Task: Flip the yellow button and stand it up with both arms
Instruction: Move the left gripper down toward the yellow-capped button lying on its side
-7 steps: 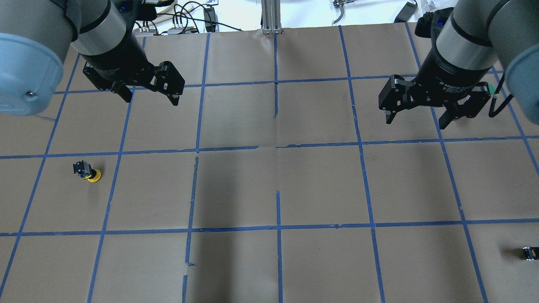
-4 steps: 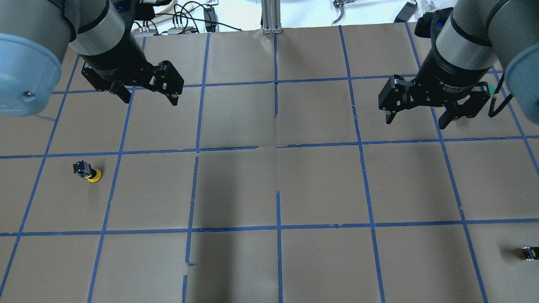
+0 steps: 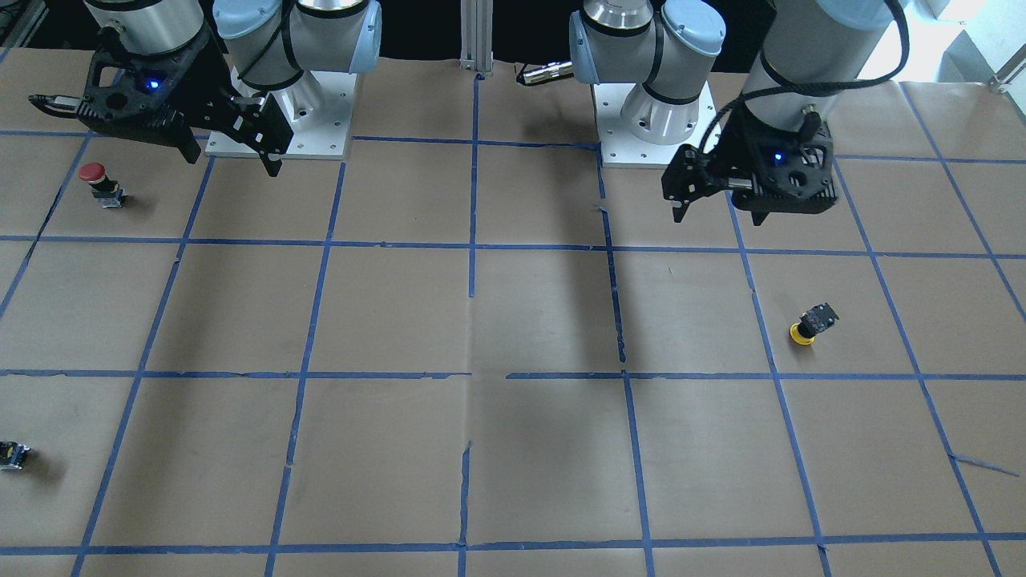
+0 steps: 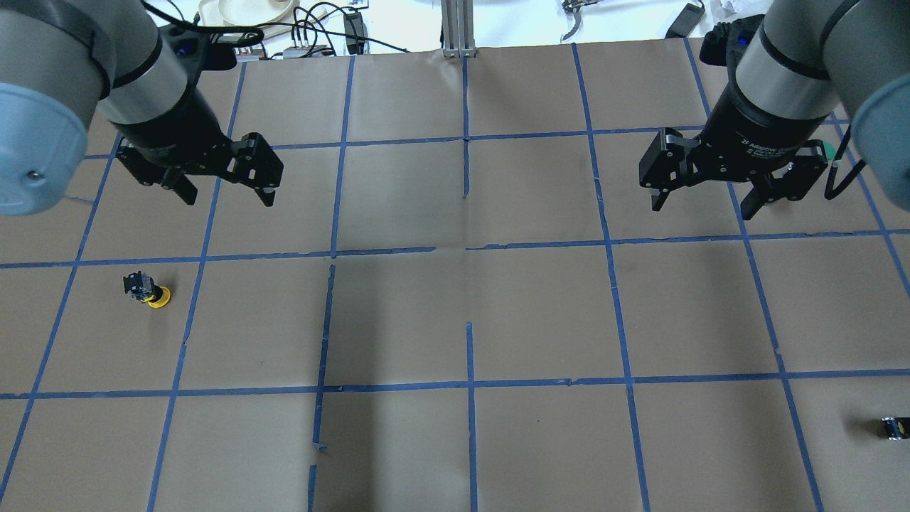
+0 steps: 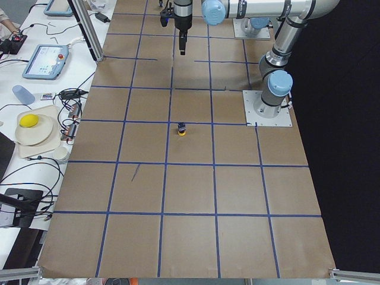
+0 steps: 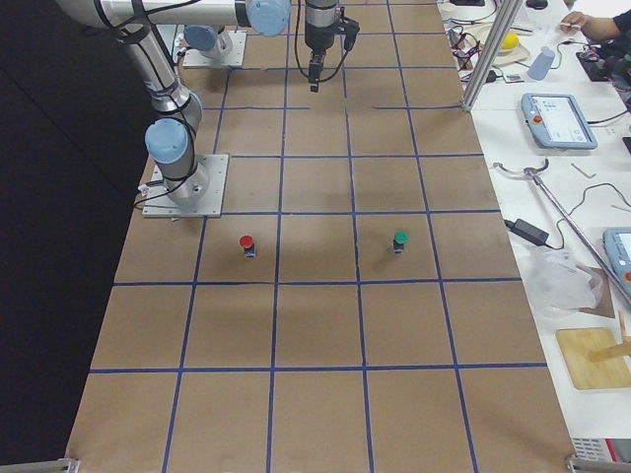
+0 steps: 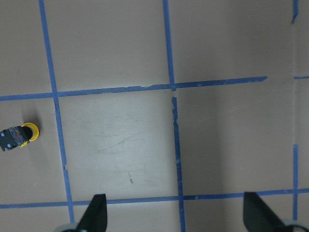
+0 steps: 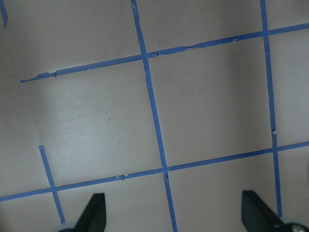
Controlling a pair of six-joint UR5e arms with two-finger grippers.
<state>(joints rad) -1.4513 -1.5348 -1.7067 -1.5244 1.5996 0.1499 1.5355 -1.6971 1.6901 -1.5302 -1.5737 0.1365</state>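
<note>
The yellow button (image 4: 148, 290) lies on its side on the brown paper at the left of the table, yellow cap toward the right and near. It also shows in the front view (image 3: 811, 323), the left side view (image 5: 182, 129) and at the left edge of the left wrist view (image 7: 19, 136). My left gripper (image 4: 227, 199) is open and empty in the air, beyond the button and a little to its right; its fingers frame bare paper (image 7: 175, 208). My right gripper (image 4: 702, 208) is open and empty above the far right of the table (image 8: 174, 205).
A red-capped button (image 3: 94, 175) stands near the right arm's base. A green-capped button (image 6: 400, 239) stands further out on that side. The red-capped button's dark body shows at the near right edge of the top view. Cables and a plate lie beyond the table's far edge.
My left gripper has moved nearer and to the left, closer to the yellow button, still open. The right gripper and the button have not moved.
</note>
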